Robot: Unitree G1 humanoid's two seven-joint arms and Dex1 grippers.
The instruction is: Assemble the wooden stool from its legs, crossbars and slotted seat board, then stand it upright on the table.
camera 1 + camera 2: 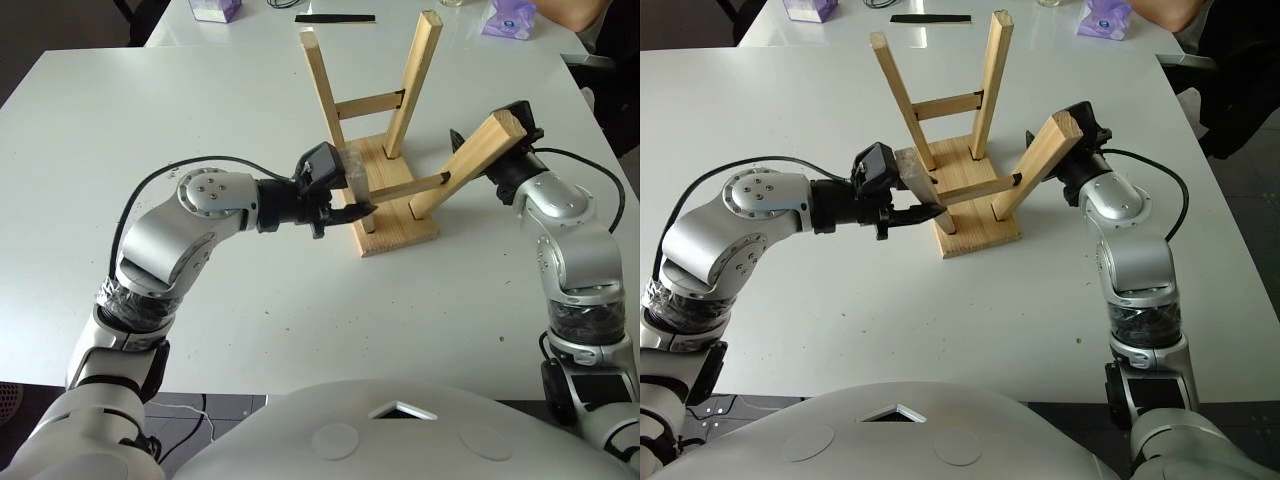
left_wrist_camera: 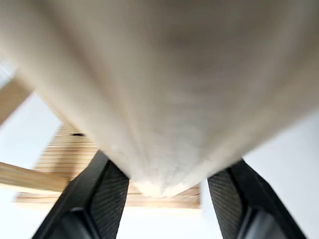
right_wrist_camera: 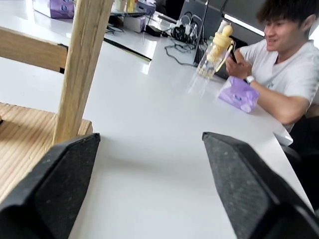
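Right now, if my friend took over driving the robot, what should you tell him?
The left gripper is shut on the front leg, low beside the seat board.
The right gripper is open at the top end of the tilted leg, not gripping it.
Done: the seat board lies on the table, with the back legs and back crossbar standing on it.
Left: straighten the front pair joined by the front crossbar, then turn the stool upright.

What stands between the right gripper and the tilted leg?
Nothing visible. The open right gripper sits right at the tilted leg's upper end, with no other part between them. Its wrist view shows bare table ahead.
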